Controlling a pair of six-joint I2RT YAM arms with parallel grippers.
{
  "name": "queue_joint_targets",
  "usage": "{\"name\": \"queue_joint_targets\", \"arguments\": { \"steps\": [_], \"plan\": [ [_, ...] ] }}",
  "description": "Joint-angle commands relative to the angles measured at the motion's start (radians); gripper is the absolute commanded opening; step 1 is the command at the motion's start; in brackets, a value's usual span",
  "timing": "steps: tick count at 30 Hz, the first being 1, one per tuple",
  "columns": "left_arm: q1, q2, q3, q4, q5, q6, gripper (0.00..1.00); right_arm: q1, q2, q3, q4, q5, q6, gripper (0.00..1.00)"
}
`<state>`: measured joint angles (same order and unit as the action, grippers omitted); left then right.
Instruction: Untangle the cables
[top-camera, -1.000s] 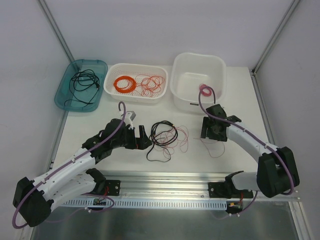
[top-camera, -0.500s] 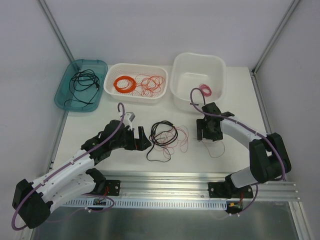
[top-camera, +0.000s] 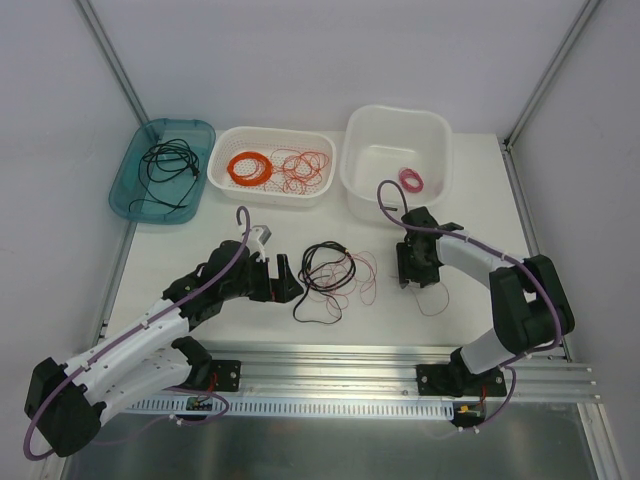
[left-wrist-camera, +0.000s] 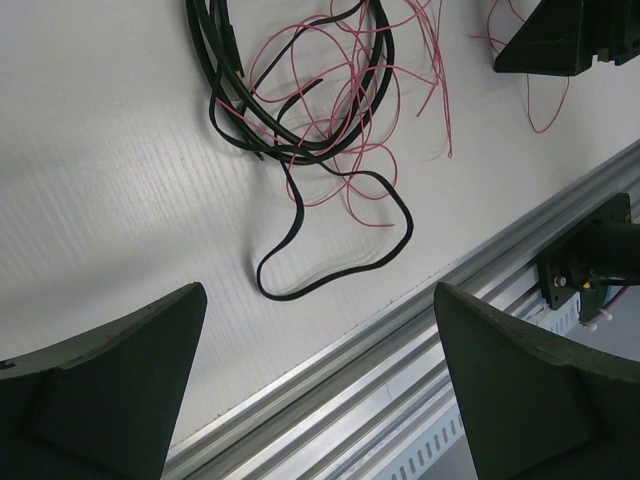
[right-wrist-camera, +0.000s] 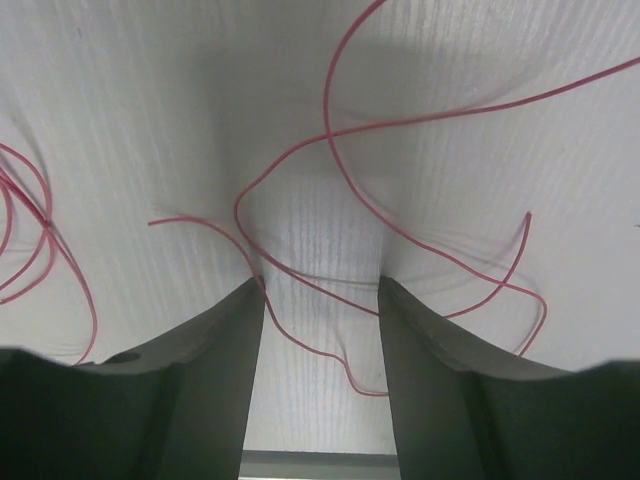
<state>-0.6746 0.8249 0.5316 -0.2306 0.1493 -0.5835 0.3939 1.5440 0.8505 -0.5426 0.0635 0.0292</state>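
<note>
The cables (top-camera: 330, 272) lie on the white table between the arms: black loops with thin pinkish-red wires through them, also in the left wrist view (left-wrist-camera: 310, 110). A loose pinkish-red strand (top-camera: 432, 298) trails to the right. My left gripper (top-camera: 285, 281) is open and empty just left of the tangle, its jaws wide apart (left-wrist-camera: 318, 295). My right gripper (top-camera: 417, 270) points down at the table right of the tangle. It is open (right-wrist-camera: 320, 288), with the pinkish-red strand (right-wrist-camera: 300, 285) lying on the table between its fingers.
At the back stand a teal tray (top-camera: 120, 190) with a black cable, a white basket (top-camera: 270, 133) with an orange coil and red wires, and a white tub (top-camera: 395, 112) holding a small pink coil (top-camera: 411, 180). An aluminium rail (top-camera: 340, 362) runs along the near edge.
My right gripper has shifted slightly left towards the tangle and its elbow has swung inward. The left arm and the tangle have not moved.
</note>
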Motion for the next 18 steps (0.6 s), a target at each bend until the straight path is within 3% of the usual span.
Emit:
{"name": "queue_joint_targets", "arguments": {
  "steps": [1, 12, 18],
  "plan": [
    [-0.005, 0.006, 0.004, 0.011, 0.018, 0.013, 0.99, 0.005, 0.016, -0.025, -0.042, -0.056, 0.044, 0.51],
    [-0.005, 0.022, 0.031, 0.01, -0.019, 0.03, 0.99, 0.074, -0.047, -0.054, -0.063, -0.086, 0.08, 0.24],
    [-0.002, 0.066, 0.103, 0.005, -0.053, 0.077, 0.99, 0.077, -0.116, -0.067, -0.065, -0.1, 0.08, 0.03]
  ]
}}
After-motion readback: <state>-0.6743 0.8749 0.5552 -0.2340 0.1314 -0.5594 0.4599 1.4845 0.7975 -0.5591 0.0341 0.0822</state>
